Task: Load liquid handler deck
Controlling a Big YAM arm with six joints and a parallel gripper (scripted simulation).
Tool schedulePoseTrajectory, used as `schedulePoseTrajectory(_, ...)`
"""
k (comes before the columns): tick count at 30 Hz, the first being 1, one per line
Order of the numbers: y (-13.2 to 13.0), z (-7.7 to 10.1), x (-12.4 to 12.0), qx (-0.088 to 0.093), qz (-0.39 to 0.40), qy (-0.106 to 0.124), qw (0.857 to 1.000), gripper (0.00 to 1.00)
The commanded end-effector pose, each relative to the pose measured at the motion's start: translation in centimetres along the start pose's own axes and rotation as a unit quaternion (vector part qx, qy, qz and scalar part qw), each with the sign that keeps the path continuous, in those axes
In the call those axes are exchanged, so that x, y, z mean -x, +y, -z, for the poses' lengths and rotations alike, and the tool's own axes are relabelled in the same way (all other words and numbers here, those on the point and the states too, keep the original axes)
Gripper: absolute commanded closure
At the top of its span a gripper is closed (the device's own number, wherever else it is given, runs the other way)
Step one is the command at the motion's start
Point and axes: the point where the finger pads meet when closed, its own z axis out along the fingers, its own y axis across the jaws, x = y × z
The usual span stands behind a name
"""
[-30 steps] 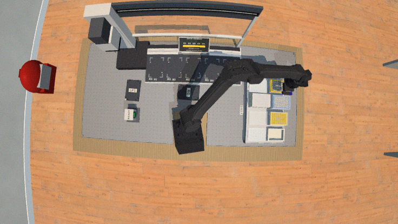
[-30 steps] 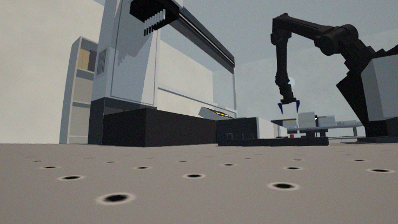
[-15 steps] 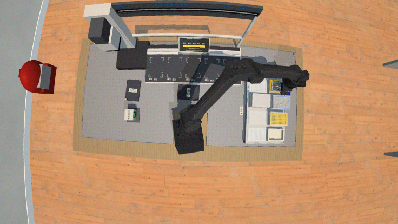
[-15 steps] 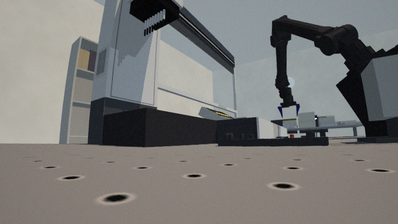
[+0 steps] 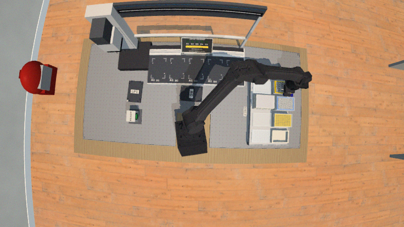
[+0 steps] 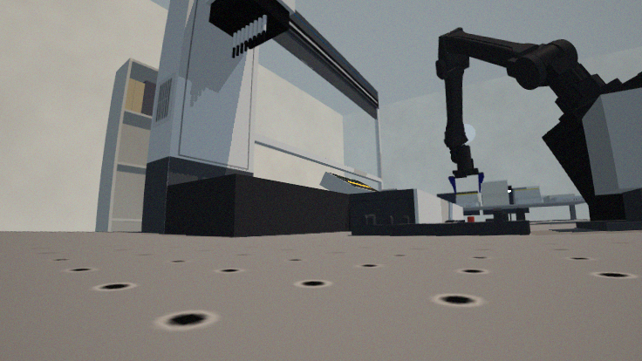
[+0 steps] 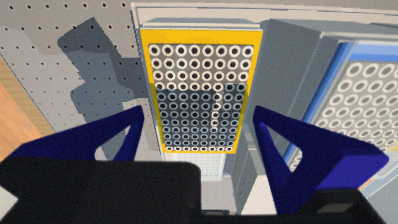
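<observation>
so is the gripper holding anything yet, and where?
Nothing held. The blue-fingered gripper is fully open, hovering above the yellow-framed tip rack, fingers either side, not touching it.

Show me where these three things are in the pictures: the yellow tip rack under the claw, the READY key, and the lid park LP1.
yellow tip rack (image 7: pixel 200 95), wrist view: middle of its field of tips.
READY key (image 5: pixel 136 115), top view: its green button.
lid park LP1 (image 5: pixel 135 91), top view: its white label.

Matt perforated grey table top
</observation>
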Motion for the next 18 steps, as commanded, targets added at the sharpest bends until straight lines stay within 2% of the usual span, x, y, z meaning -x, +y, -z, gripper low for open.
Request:
schedulePoseTrajectory(1, -0.3, 0.0, 0.8, 0.002, -0.007, -0.011, 1.0, 0.0)
schedulePoseTrajectory(2, -0.3, 0.0, 0.8, 0.002, -0.007, -0.011, 1.0, 0.0)
schedulePoseTrajectory(3, 0.7, 1.5, 0.9, 0.007, 0.0, -0.022, 1.0, 0.0)
schedulePoseTrajectory(5, 1.2, 0.3, 0.8, 0.006, 0.004, -0.018, 1.0, 0.0)
schedulePoseTrajectory(7, 0.7, -1.2, 0.5, 0.002, 0.001, -0.009, 1.0, 0.0)
schedulePoseTrajectory(9, 0.0, -1.5, 0.5, 0.001, -0.004, -0.008, 1.0, 0.0)
schedulePoseTrajectory(12, 0.2, -0.2, 1.0, 0.006, -0.004, -0.02, 1.0, 0.0)
schedulePoseTrajectory(13, 0.5, -0.3, 1.1, 0.007, -0.002, -0.022, 1.0, 0.0)
schedulePoseTrajectory(16, 0.7, -2.7, 0.5, 0.002, 0.001, -0.009, 1.0, 0.0)
schedulePoseTrajectory(18, 0.6, -2.9, 0.4, 0.002, 0.001, -0.008, 1.0, 0.0)
